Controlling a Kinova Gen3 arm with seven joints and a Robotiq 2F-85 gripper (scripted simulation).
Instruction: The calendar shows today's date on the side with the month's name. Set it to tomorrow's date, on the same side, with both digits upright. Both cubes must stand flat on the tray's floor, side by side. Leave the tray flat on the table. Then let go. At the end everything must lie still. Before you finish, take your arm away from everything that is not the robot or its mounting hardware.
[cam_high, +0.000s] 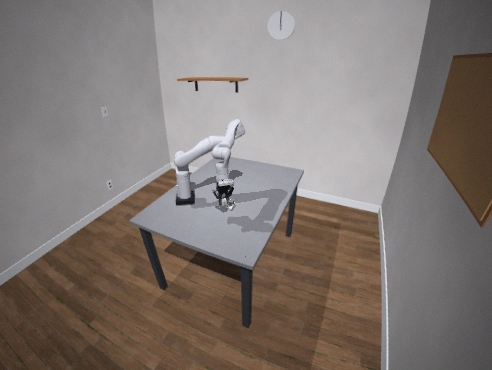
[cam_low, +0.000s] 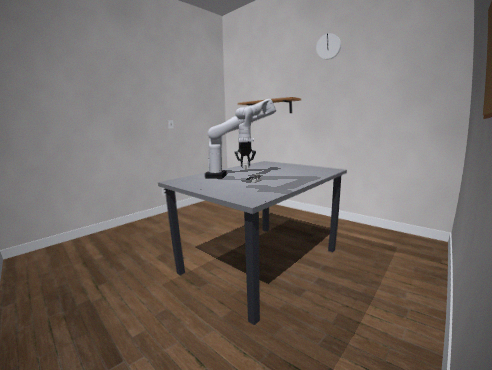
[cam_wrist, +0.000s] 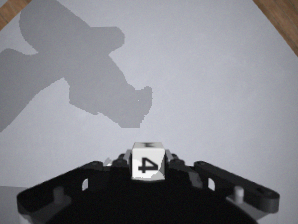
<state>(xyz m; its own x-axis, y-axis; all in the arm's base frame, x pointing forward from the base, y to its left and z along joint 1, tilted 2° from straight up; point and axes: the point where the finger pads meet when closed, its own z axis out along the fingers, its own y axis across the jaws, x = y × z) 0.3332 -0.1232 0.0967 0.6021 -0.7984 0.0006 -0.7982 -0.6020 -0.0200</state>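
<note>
Grey table, plank floor, pale walls around. White cube sits between my fingertips; my gripper is closed on it, one finger on each side. Wrist view: black 4 on the face toward me, lying on its side. Part of another dark mark shows on the adjoining narrow face, too cut off to read.

Exterior view puts the cube off the table, my fingers pointing down. Below and near it on the tabletop is a small pale-and-dark cluster, probably the calendar tray, but too small to read a date or make out a second cube.

My white arm arches up from a black base on the table and bends down to the gripper. Arm shadows fall across the tabletop.

Farther out: wooden shelf and round clock on the back wall, brown framed board on the right side of the views, wall plate on the left wall.
</note>
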